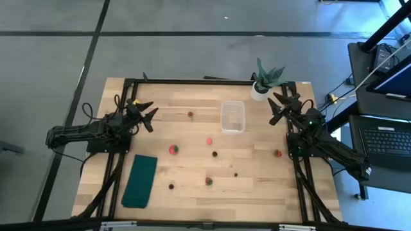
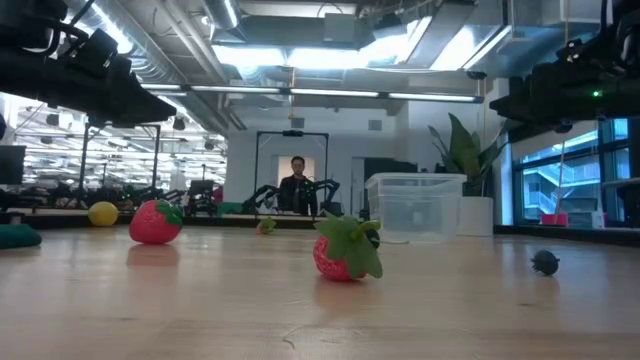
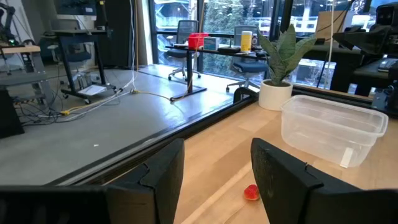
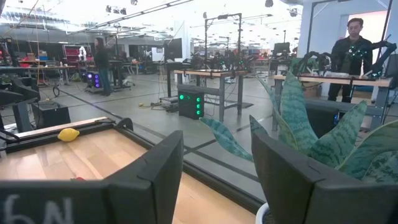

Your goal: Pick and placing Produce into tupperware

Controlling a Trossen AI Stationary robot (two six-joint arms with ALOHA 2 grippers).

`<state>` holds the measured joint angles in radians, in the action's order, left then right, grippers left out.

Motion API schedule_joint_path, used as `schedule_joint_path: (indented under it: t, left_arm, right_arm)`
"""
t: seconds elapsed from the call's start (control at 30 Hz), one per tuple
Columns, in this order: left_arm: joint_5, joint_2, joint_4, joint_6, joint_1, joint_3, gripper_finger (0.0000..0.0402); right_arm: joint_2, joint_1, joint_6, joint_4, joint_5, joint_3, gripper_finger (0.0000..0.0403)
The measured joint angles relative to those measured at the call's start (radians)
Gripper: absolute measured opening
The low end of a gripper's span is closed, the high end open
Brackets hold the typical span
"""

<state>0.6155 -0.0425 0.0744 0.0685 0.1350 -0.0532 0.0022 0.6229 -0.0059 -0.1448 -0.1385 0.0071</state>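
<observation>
**Left claw** (image 1: 146, 113): raised over the table's left side, fingers spread and holding nothing; appears parked, no fruit approached yet.

**Right claw** (image 1: 277, 109): raised over the table's right side, likewise spread and empty, aimed past the potted plant (image 1: 264, 78) just beyond it.

**Items nearest the left claw**
- Dark berry (image 1: 191, 115), a little ahead of its fingers.
- Pink piece (image 1: 209, 140), farther out toward the table's middle; it does not show in the left wrist view.
- Strawberry (image 1: 173, 149), near the pink piece, closer to the front edge.
- Green cloth (image 1: 140, 180), folded flat, nearer the front edge than that claw and clear of the fruit.

**Between the two claws**
- Tub (image 1: 232, 116), clear, open-topped, upright and empty. Judged set centrally so either arm can reach it.

**Nearest the right claw**
- Strawberry (image 1: 277, 153), beside the right arm.

**Farther from both claws, toward the front edge**
- Dark berries (image 1: 215, 153), (image 1: 236, 174), (image 1: 171, 186).
- Strawberry (image 1: 209, 181).
- Lemon-yellow piece (image 4: 68, 134), at the table's edge; seen in the high, low and right wrist views.

**Status**: all fruit lies loose on the table (image 1: 257, 192), none in the tub; picking not yet begun.

**Beyond the table**: a person (image 2: 297, 186) stands in the room behind.
</observation>
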Motion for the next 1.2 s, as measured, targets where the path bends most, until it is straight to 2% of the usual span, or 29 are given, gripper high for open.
schedule_joint_path:
  t: [1.2]
  left_arm:
    - [0.0,0.0,0.0,0.0,0.0,0.0,0.0179]
  right_arm:
    - [0.0,0.0,0.026,-0.01,0.0,0.0,0.0193]
